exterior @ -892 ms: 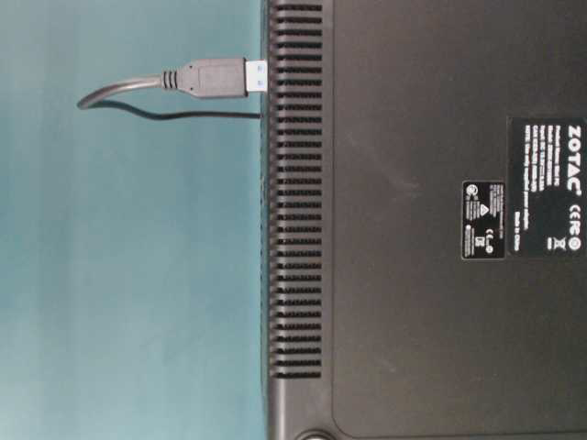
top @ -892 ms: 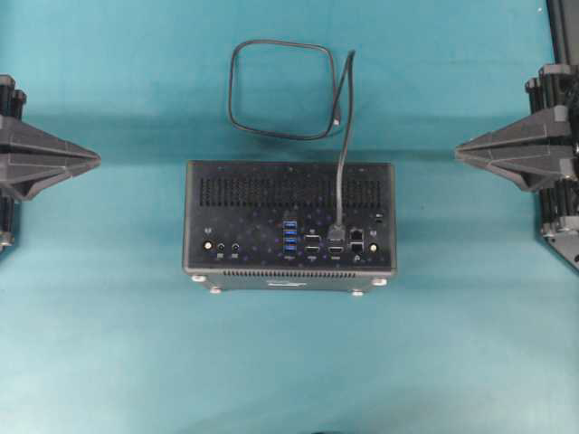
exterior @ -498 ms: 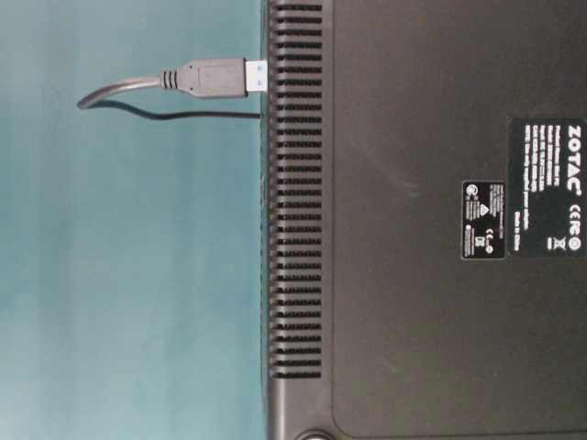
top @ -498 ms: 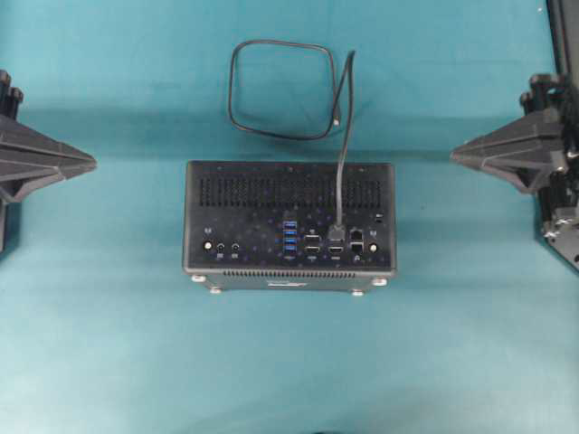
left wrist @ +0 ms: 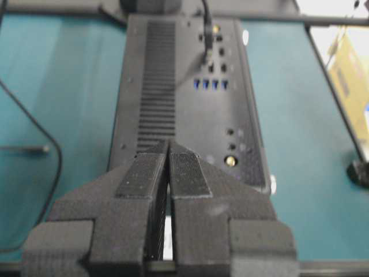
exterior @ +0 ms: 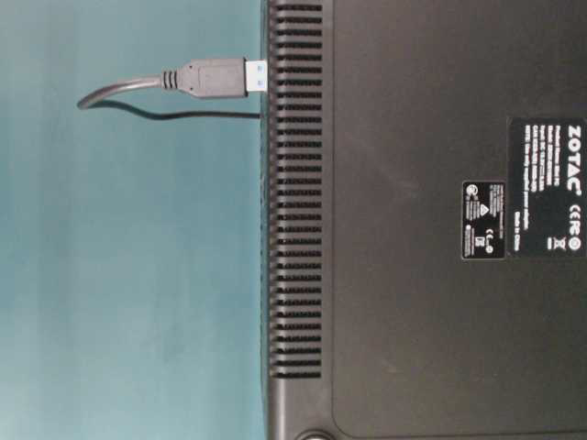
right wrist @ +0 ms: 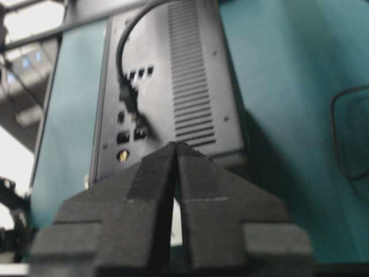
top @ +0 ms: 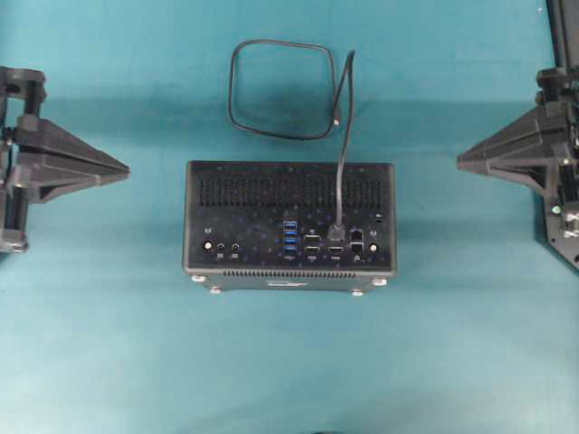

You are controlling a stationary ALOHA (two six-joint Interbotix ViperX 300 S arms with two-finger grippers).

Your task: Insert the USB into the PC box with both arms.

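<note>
The PC box (top: 289, 226) lies near the middle of the teal bench (top: 289, 362) with its port panel turned upward, which leaves the row of sockets open to a reach from above. The USB (top: 276, 89) has its cable coiled in a rounded-square loop toward the far edge of the bench; from there one strand runs over the vent grille (top: 289, 191) to the plug (top: 337, 232), which sits at a socket just right of the blue ports (top: 289, 236). In the table-level view the plug stands out from the panel with a short blue and metal section showing, so it looks entered but perhaps not fully seated. The left gripper (top: 125, 168) hangs off the box's left side and the right gripper (top: 460, 161) off its right side, both well apart from the box and pointing inward at it, empty. In each wrist view the fingers (left wrist: 167, 151) are pressed together at their tips, clenched on nothing. Judging by this, either the insertion is done and the arms stand clear, or a final press on the plug is left.
</note>
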